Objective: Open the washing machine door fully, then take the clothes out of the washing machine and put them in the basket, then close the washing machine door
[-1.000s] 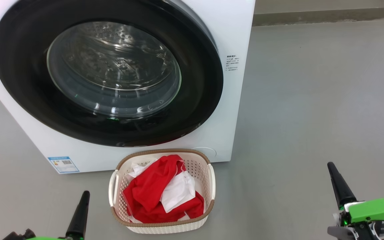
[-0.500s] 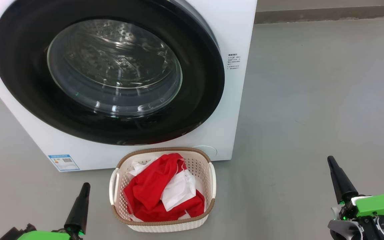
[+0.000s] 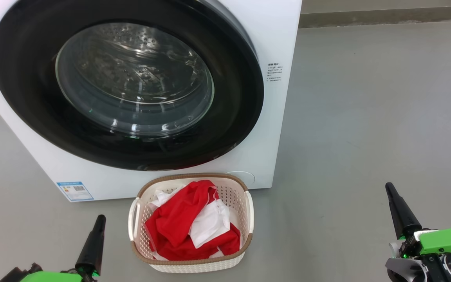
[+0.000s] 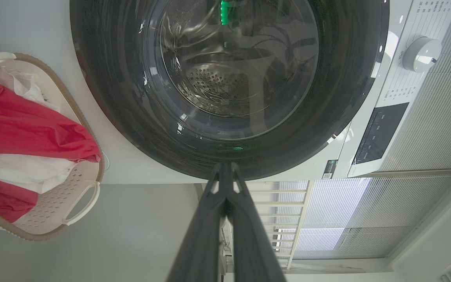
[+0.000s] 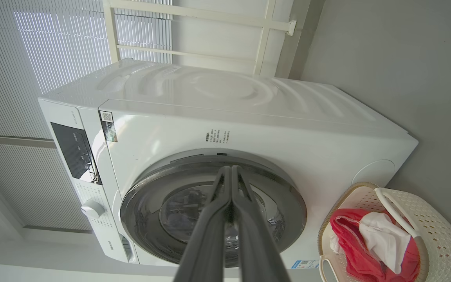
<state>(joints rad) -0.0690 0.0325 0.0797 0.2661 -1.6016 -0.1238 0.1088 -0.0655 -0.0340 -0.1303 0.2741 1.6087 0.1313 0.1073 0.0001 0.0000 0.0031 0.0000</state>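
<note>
The white washing machine (image 3: pixel 272 35) stands ahead with its black-rimmed door (image 3: pixel 26 90) flat against the front, the steel drum visible through the glass. Directly below it on the floor sits the cream basket (image 3: pixel 249 217), holding the red and white clothes (image 3: pixel 178 231). My left gripper (image 3: pixel 99 220) is low at the bottom left, left of the basket, shut and holding nothing. My right gripper (image 3: pixel 389 188) is at the bottom right, well clear of the basket, shut and empty too. In the wrist views the left fingers (image 4: pixel 225 176) and right fingers (image 5: pixel 231 176) lie pressed together, pointing at the door (image 4: pixel 104 98) (image 5: pixel 288 203).
Grey floor (image 3: pixel 366 117) spreads wide to the right of the machine. A skirting edge (image 3: pixel 386 17) runs along the back wall. The machine's control panel and dial (image 4: pixel 421 53) and window blinds (image 5: pixel 53 43) appear in the wrist views.
The head camera has shifted slightly, so the whole scene sits a little higher. The left gripper shows a bit further into view. The door, basket and clothes have not moved.
</note>
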